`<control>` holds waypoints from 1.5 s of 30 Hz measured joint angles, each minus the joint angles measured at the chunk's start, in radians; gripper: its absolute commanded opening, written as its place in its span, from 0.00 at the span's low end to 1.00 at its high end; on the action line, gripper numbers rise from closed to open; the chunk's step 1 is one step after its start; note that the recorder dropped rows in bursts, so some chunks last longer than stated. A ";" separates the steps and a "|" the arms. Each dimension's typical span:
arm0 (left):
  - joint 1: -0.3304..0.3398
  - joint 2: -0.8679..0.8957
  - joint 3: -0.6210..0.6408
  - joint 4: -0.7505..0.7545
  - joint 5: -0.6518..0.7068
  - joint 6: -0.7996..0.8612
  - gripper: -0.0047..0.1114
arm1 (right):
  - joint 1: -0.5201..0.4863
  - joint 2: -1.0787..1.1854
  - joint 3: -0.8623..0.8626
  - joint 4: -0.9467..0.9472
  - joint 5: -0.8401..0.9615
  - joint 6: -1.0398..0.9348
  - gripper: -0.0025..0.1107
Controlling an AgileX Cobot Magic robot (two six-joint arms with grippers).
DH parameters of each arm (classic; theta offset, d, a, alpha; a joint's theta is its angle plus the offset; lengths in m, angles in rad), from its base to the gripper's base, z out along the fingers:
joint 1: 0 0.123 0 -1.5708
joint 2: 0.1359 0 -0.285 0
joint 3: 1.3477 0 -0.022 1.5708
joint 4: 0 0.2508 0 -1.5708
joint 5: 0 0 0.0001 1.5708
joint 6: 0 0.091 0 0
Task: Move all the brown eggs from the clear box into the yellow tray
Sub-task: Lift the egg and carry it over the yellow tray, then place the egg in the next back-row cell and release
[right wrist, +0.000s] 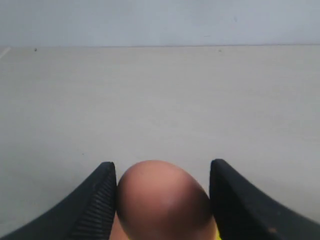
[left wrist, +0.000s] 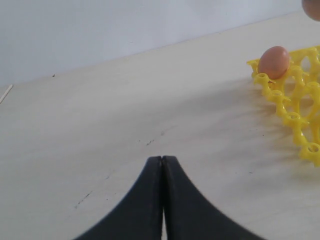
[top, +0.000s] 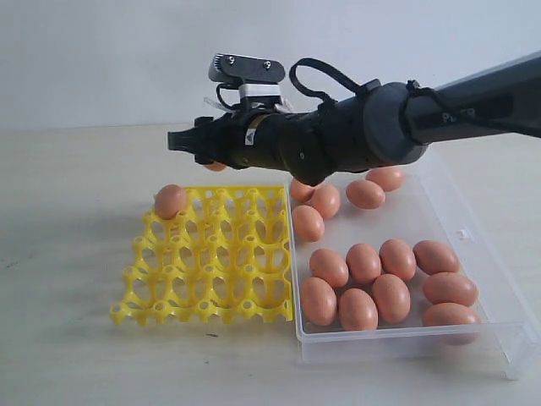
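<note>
Pale wood table (top: 68, 355), white wall (top: 84, 51); right fingers (right wrist: 95, 205) hold egg (right wrist: 162, 200) (left fingers (left wrist: 145, 210) pressed together).

Right gripper (top: 186, 141) over yellow tray (top: 211, 271), one brown egg (top: 170, 201) in corner, others in clear box (top: 427, 216)

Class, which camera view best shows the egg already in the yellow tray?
The exterior view: the seated egg sits in a corner cup of the fully visible yellow tray. The left wrist view shows it with only part of the tray. The right wrist view shows only a sliver of it behind the held egg.
</note>
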 measured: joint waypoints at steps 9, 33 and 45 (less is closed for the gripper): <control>0.000 0.000 0.000 0.000 0.000 0.000 0.04 | 0.007 0.039 0.000 -0.372 -0.111 0.432 0.02; 0.000 0.000 0.000 0.000 0.000 0.000 0.04 | -0.009 0.124 0.069 -0.408 -0.272 0.448 0.14; 0.000 0.000 0.000 0.000 0.000 0.000 0.04 | -0.015 0.137 0.069 -0.394 -0.282 0.350 0.38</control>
